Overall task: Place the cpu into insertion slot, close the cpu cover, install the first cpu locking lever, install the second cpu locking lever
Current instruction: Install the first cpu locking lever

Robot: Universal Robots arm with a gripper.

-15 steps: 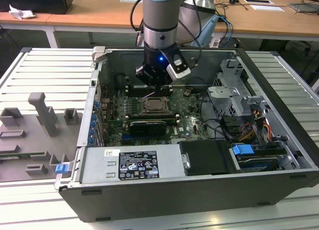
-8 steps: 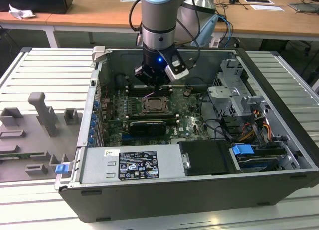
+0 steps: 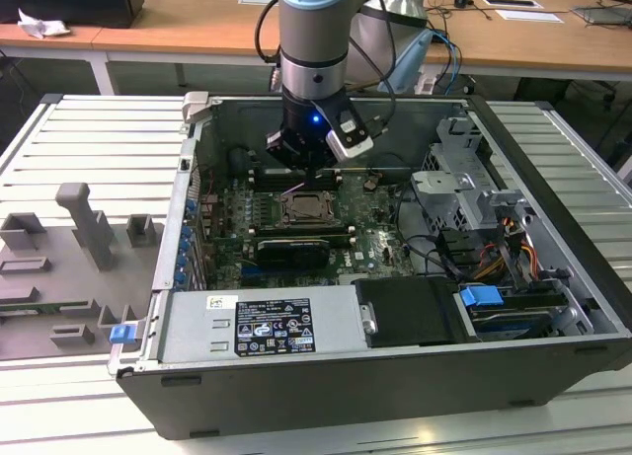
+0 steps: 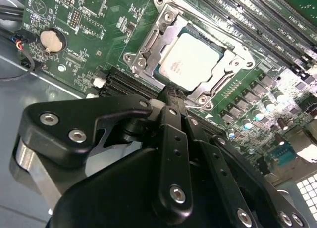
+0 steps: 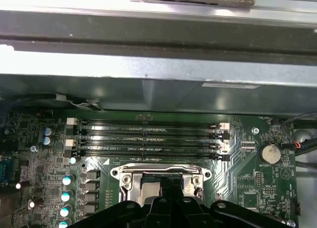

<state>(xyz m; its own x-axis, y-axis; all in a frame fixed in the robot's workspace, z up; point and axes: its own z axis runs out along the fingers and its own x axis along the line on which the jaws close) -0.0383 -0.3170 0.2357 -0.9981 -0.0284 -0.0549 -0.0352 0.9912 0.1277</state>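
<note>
The cpu [image 4: 192, 59], a square chip with a dull silver top, lies flat in the insertion slot [image 3: 306, 209] on the green board. The silvery cpu cover [image 4: 159, 29] is folded down around it, and the chip shows through the cover's square opening. In the first wrist view the cover's edge [image 5: 161, 169] sits just beyond my fingers. My gripper [image 4: 171, 93] hangs a little above the board at the socket's edge, shut with nothing between the fingers. In the exterior view the gripper [image 3: 308, 175] stands right over the socket's far side.
Long black memory slots [image 5: 148, 134] run beside the socket, toward the case wall [image 5: 158, 89]. A coin battery [image 4: 49, 40] sits off to one side. The power supply [image 3: 262, 325] is in front; a drive cage [image 3: 464, 184] and cables stand at the exterior view's right. Grey fixtures [image 3: 84, 223] lie outside the case.
</note>
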